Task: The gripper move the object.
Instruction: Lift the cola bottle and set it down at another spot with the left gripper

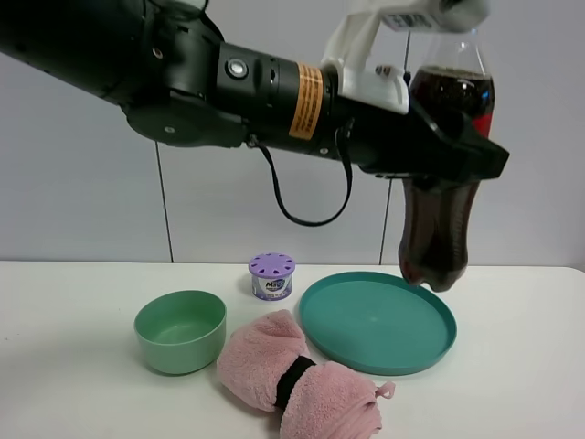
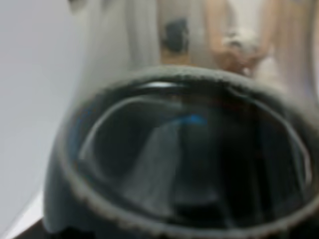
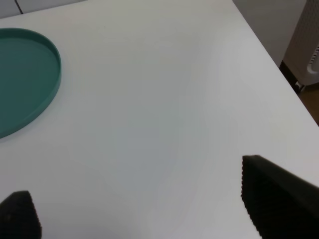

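The cola bottle (image 1: 439, 229) hangs upright in the air, its base just above the far right rim of the teal plate (image 1: 366, 320). My left gripper (image 1: 454, 160) reaches across from the left and is shut on the bottle's middle. The white camera mount hides the cap. In the left wrist view the bottle (image 2: 189, 159) fills the picture as a dark blur. My right gripper (image 3: 144, 204) is open and empty, well above bare white table to the right of the plate (image 3: 25, 74). It is out of the exterior high view.
A green bowl (image 1: 180, 329) stands at the front left. A small purple-lidded tub (image 1: 272, 276) stands behind a rolled pink towel (image 1: 297, 375). The table's right edge (image 3: 279, 59) shows in the right wrist view.
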{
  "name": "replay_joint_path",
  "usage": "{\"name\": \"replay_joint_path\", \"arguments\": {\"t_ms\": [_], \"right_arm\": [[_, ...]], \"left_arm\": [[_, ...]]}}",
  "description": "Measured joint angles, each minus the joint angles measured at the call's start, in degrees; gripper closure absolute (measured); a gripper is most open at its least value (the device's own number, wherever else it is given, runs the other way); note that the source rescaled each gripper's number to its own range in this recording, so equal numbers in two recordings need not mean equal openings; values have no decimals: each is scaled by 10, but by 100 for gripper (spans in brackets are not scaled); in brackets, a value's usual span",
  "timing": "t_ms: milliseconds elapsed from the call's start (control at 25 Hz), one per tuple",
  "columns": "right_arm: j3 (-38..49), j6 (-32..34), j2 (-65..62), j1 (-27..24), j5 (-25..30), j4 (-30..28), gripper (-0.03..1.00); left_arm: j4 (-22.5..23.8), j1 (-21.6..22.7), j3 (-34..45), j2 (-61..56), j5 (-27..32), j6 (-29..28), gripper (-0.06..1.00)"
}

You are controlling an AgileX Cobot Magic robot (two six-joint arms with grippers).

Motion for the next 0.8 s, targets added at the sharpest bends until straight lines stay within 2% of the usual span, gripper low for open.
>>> {"name": "replay_joint_path", "arguments": {"t_ms": [200,360,680,800], "right_arm": [[0,0,0,0,0,0,-3],[0,0,0,0,0,0,-3],[0,0,0,0,0,0,-3],[0,0,0,0,0,0,-3]], "left_arm": [[8,0,0,41,-59,-1,94],[12,0,-1,73,-63,0,94],[16,0,-55,125,-83,2,94],[32,-1,-58,140,-87,2,94]]}}
